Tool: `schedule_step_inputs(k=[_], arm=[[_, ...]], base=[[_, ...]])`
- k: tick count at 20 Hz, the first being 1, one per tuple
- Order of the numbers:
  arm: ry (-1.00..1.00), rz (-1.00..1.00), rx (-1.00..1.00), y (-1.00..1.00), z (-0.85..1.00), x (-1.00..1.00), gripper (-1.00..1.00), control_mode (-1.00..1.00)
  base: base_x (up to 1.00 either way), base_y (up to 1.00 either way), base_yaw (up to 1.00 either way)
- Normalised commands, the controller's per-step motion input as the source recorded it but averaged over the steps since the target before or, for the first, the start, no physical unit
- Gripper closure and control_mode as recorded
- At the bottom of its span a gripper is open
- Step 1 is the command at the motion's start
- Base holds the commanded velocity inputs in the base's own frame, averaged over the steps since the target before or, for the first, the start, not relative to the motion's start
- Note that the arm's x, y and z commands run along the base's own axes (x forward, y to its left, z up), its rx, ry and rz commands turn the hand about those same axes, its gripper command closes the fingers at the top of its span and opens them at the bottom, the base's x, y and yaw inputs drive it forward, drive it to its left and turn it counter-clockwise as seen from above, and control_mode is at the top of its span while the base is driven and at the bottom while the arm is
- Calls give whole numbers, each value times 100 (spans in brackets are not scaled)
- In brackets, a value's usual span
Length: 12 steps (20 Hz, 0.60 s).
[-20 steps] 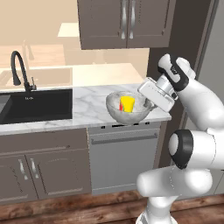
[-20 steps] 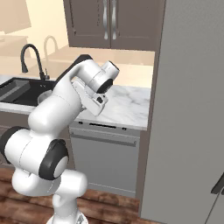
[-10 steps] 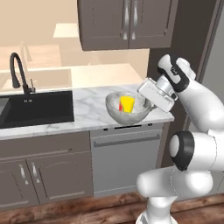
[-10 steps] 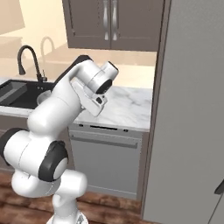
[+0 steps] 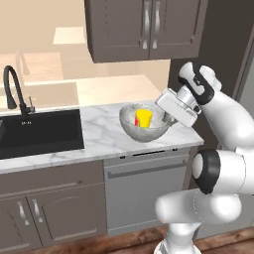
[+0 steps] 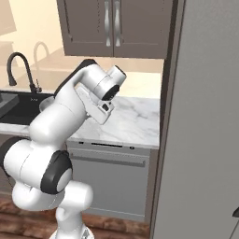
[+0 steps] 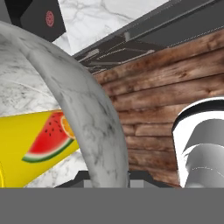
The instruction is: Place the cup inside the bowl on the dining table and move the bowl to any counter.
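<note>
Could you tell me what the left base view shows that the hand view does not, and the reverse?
Left base view alone: the black sink and faucet, and the whole bowl low over the counter with the hand shut on its rim.
Hand view alone: the watermelon print clear on the cup.
Both: the yellow cup inside the grey bowl, and the plank floor.

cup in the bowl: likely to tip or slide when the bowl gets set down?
Probably shifts a little: the cup sits loose on the bowl's curved, smooth-looking inside. It likely stays in, since the deep wall rises around it. It looks small and light, so a jolt could topple it.
</note>
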Motion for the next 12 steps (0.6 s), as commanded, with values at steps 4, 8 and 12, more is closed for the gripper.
schedule_step_inputs(k=[4,8,12], arm=[[0,0,0,0,0,0,100,100],[0,0,0,0,0,0,100,100],[0,0,0,0,0,0,100,100]], base=[[40,0,-4],[6,0,-1],[0,0,0]])
